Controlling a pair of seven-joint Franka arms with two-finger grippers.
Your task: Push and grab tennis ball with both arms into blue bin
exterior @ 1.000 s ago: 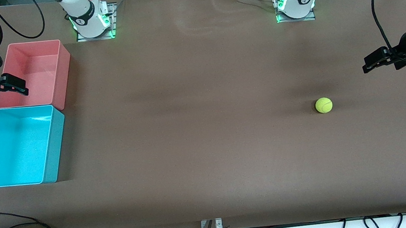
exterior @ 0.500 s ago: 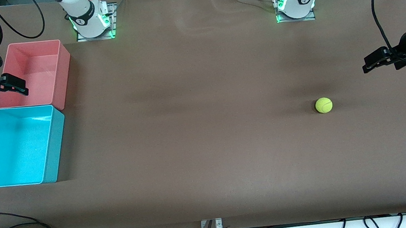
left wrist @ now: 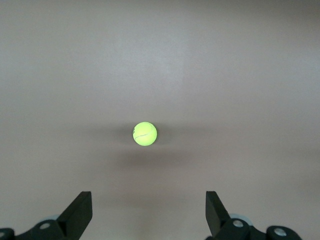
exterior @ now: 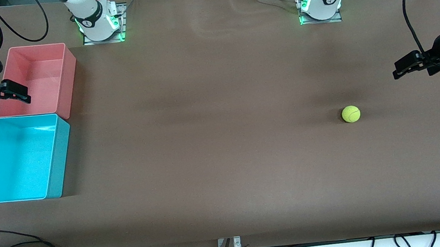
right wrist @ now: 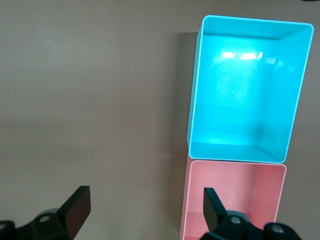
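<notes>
Nothing begun: the ball (exterior: pixel 350 114) lies untouched, both grippers' fingers spread empty, so the left gripper (exterior: pixel 400 68) must descend to push it toward the blue bin (exterior: pixel 54 175).

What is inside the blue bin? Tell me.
Nothing: the blue bin shows only its bare floor in both views. The tennis ball lies on the table toward the left arm's end.

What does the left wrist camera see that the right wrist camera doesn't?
Only the left wrist view shows the tennis ball, lying alone ahead of the left gripper with its jaws open. Only the right wrist view shows the blue bin and the pink bin, side by side and empty, ahead of the right gripper, also open. Both show the brown table.
</notes>
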